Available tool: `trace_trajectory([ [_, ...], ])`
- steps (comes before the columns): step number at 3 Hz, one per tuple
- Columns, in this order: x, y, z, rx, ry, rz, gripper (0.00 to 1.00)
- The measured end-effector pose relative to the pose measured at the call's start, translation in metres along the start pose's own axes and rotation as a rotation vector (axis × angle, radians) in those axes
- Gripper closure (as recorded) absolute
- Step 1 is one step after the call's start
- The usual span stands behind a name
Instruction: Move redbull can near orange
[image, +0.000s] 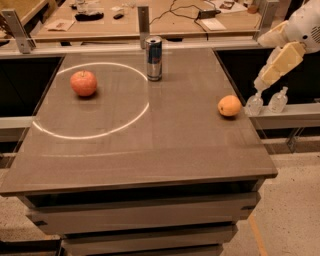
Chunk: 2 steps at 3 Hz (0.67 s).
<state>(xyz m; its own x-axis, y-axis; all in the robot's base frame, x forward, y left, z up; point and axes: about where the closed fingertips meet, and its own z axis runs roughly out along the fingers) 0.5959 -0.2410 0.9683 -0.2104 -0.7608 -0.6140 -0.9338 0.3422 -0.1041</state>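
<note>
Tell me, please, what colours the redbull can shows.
Blue and silver redbull can, red mark, camera view; gripper beyond table edge near orange.

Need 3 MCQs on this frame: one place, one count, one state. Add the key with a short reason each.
1. Where is the orange on the table?
A. near the right edge
B. at the front left corner
C. against the can

2. How many fruits are on the table?
A. one
B. two
C. three

3. What state is the redbull can in?
A. lying on its side
B. lifted by the gripper
C. standing upright, untouched

Key:
1 A: the orange sits by the right edge, well apart from the can.
2 B: only the apple and the orange are there.
3 C: the can stands at the back of the table, while the gripper hangs off the table's right side, beyond the orange, with its jaws open and empty.
</note>
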Motion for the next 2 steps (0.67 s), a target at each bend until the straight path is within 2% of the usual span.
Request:
trace_trajectory([
  [1, -0.001, -0.013, 0.005, 0.066, -0.022, 0.045, 0.0],
  [2, -0.001, -0.022, 0.018, 0.119, -0.047, -0.004, 0.0],
])
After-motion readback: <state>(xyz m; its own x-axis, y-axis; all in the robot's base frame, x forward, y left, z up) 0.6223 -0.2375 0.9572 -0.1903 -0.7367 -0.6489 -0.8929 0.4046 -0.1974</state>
